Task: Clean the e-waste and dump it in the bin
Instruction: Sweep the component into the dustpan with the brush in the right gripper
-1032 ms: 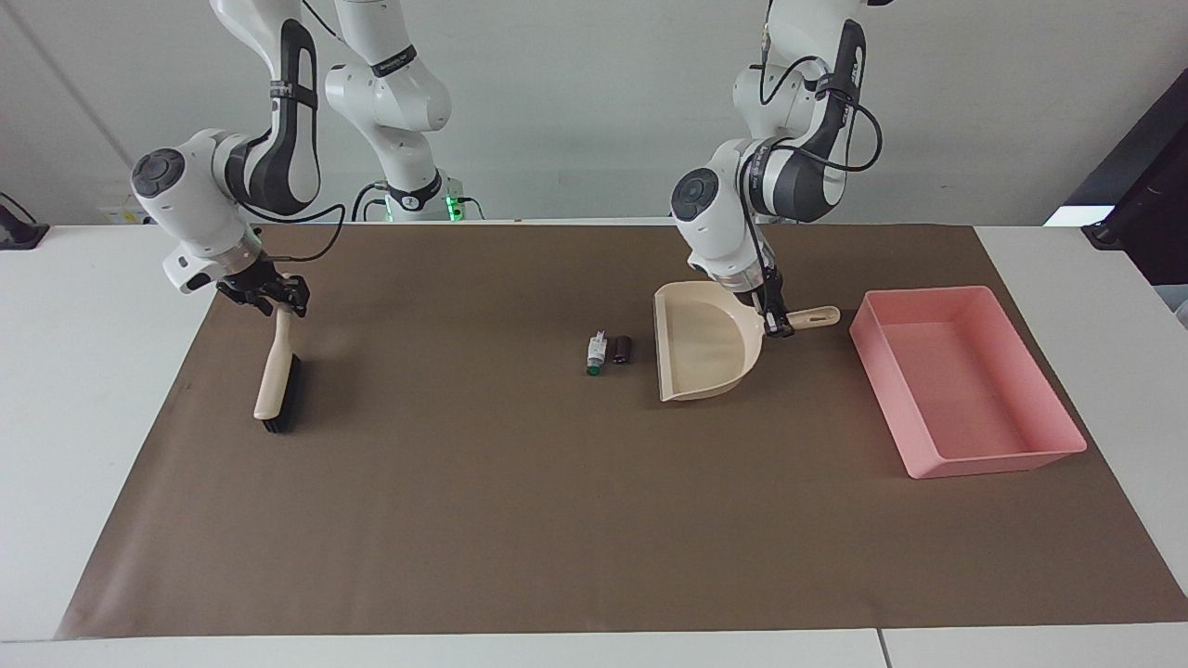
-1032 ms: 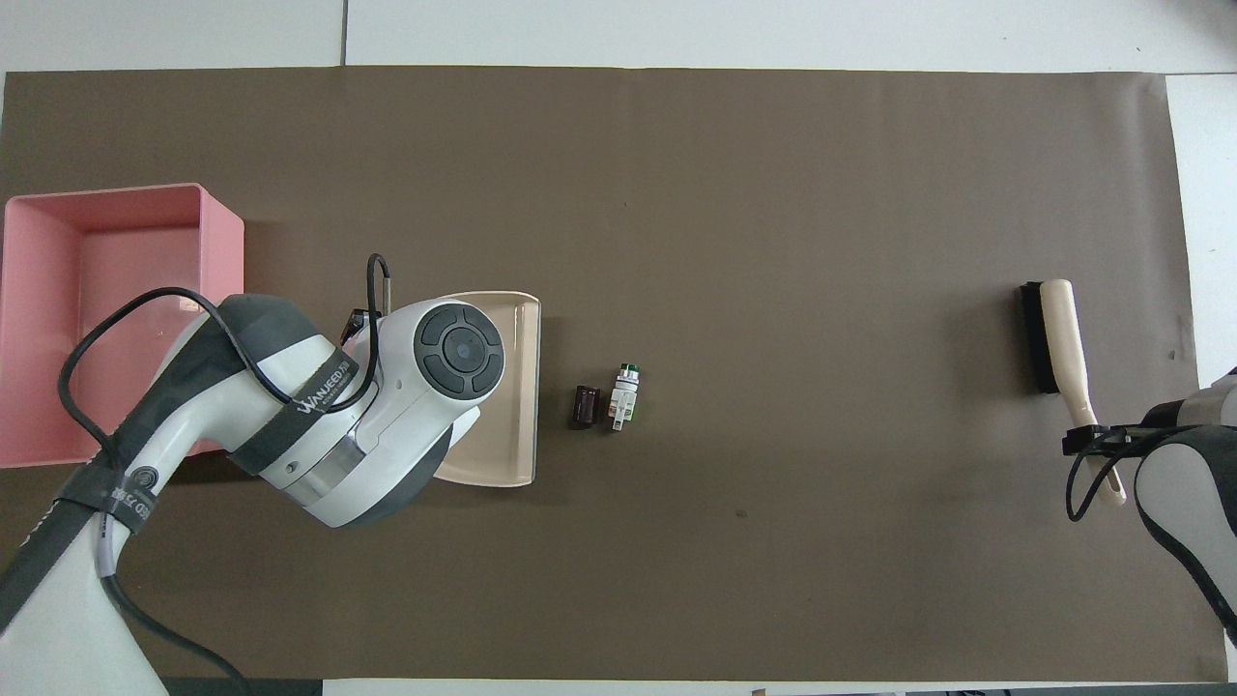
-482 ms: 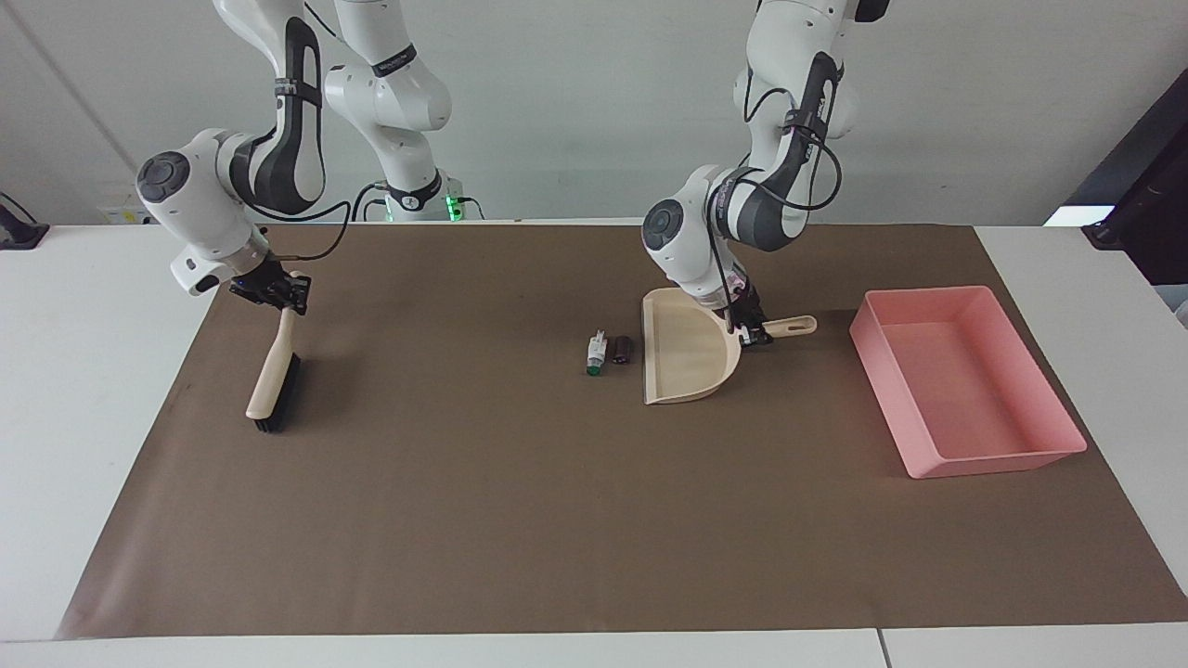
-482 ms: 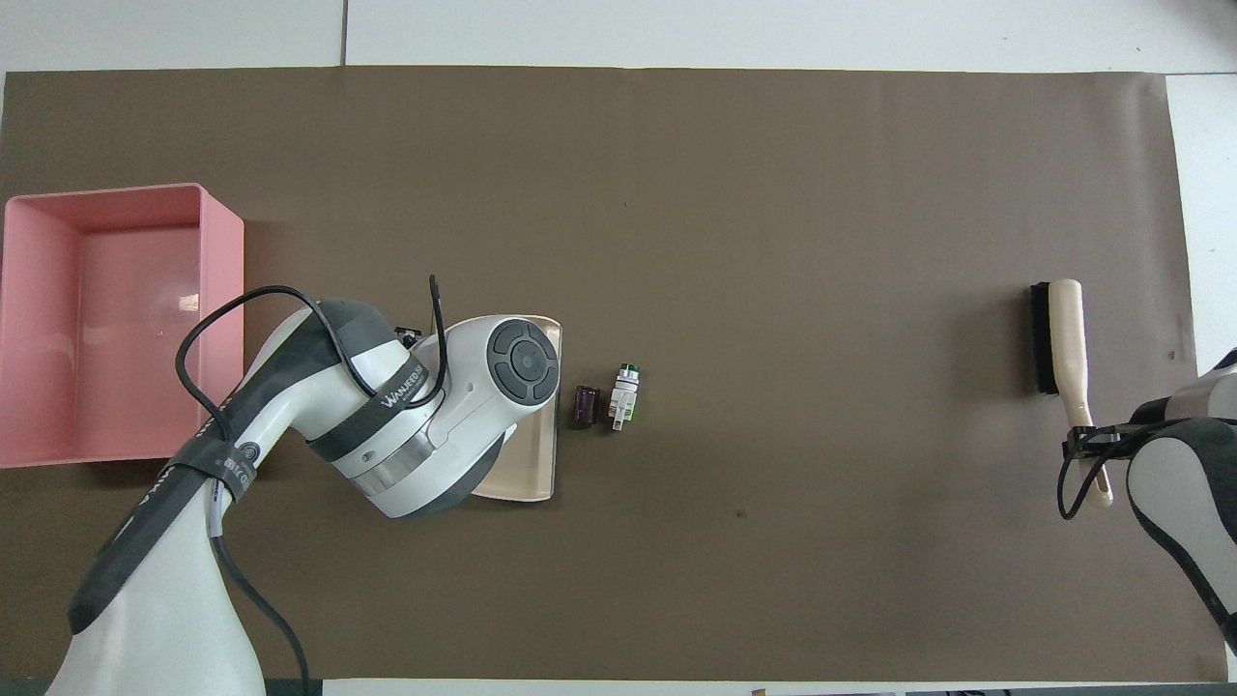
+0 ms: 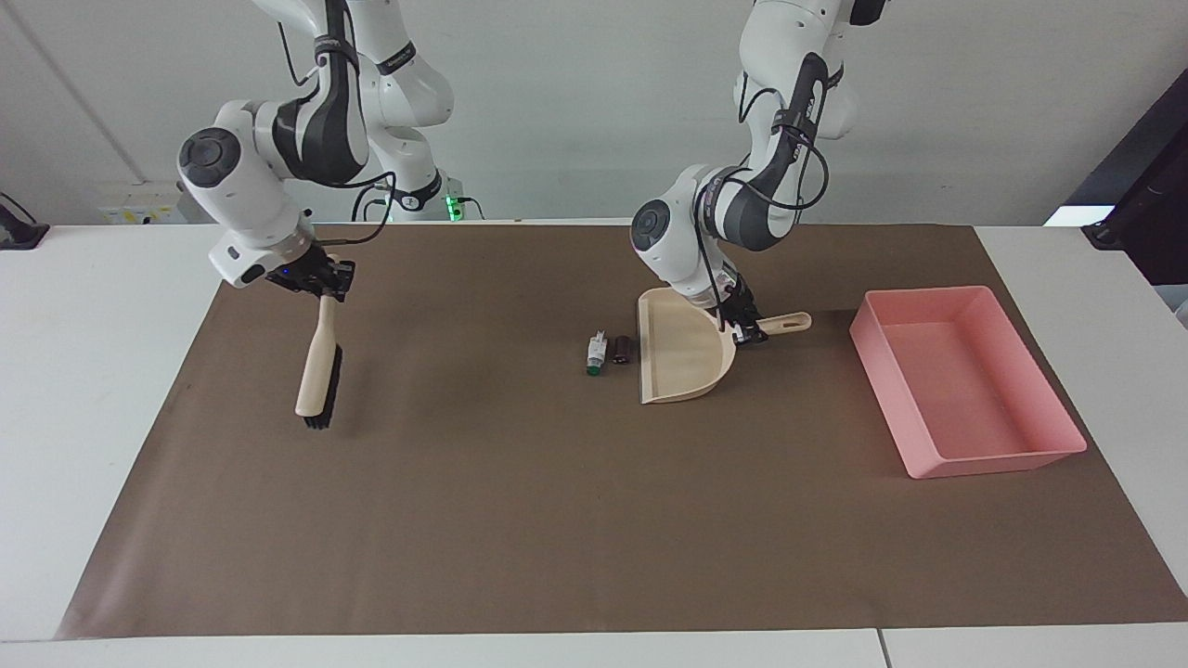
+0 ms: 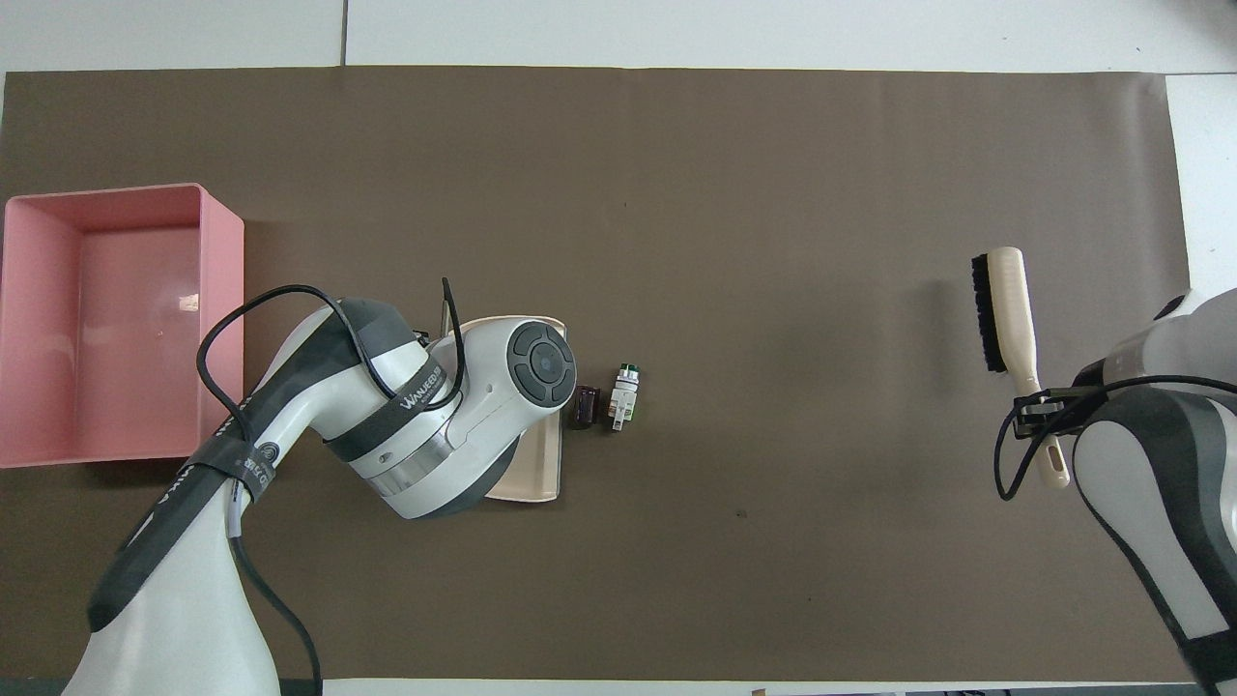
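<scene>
Dustpan (image 5: 682, 357) slid up beside e-waste (image 5: 608, 352); left pincer (image 5: 742, 327) holding.

White table (image 5: 111, 390), brown mat (image 5: 520, 520) spread across it. On the mat: white cylinder (image 5: 594, 352) and dark cylinder (image 5: 622, 349) side by side, beige dustpan (image 5: 682, 357) just beside them, pink bin (image 5: 965, 390) toward the left arm's end.
</scene>
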`<state>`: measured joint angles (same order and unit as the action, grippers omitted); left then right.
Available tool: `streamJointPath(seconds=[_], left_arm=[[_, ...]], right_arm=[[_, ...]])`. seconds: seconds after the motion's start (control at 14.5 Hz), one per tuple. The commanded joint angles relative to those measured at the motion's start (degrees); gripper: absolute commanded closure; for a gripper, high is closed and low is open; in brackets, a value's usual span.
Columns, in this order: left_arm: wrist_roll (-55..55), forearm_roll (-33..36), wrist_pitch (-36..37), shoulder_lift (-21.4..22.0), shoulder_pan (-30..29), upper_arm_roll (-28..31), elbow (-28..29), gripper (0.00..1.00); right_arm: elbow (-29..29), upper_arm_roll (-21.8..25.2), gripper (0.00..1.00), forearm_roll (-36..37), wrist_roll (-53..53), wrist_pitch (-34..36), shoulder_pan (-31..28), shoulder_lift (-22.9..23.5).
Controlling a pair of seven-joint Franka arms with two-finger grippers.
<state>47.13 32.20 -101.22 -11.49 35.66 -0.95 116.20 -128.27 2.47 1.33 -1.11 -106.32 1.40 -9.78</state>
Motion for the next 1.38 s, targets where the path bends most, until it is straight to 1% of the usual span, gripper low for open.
streamJointPath(seconds=[0.0, 0.14, 0.34, 0.48, 0.55, 0.69, 0.83, 1.03, 1.31], left_arm=[[-0.9, 0.93, 0.93, -0.55, 1.08, 0.34, 0.08, 1.0], [-0.9, 0.93, 1.11, -0.46, 1.51, 0.34, 0.08, 1.0], [-0.99, 0.93, 1.11, -0.37, 1.52, 0.25, 0.43, 1.0], [-0.99, 0.85, 1.11, -0.28, 1.52, 0.25, 0.52, 1.0], [-0.99, 0.85, 1.02, -0.28, 1.52, 0.25, 0.52, 1.0], [-1.25, 0.76, 1.02, -0.28, 1.52, 0.25, 0.52, 1.0], [-1.34, 0.67, 1.11, -0.28, 1.52, 0.25, 0.52, 1.0], [-1.25, 0.41, 0.67, -0.28, 1.52, 0.16, 0.52, 1.0], [-1.25, -0.47, 0.41, -0.28, 1.43, 0.16, 0.52, 1.0]], right_arm=[[-0.66, 0.08, 1.0, -0.45, -9.92, 3.31, 8.76, -2.44], [-2.41, 0.08, 1.0, -0.45, -16.09, 3.67, 15.01, -3.58], [-6.98, -0.01, 1.0, -0.45, -26.28, 2.44, 25.11, -5.34], [-8.39, -0.01, 1.0, -0.45, -34.18, -1.84, 34.06, -4.12], [-8.31, -0.1, 1.0, -0.45, -37.96, -3.87, 38.03, -2.28], [-7.87, -0.01, 1.0, -0.8, -40.46, -6.6, 43.58, 0.27], [-7.26, -0.01, 1.0, -4.04, -40.81, -8.98, 45.18, 1.6], [-4.97, -0.1, 1.0, -4.41, -40.73, -10.3, 45.18, 3.27], [-1.99, -0.01, 1.0, -4.76, -40.81, -15.22, 45.1, 8.89]])
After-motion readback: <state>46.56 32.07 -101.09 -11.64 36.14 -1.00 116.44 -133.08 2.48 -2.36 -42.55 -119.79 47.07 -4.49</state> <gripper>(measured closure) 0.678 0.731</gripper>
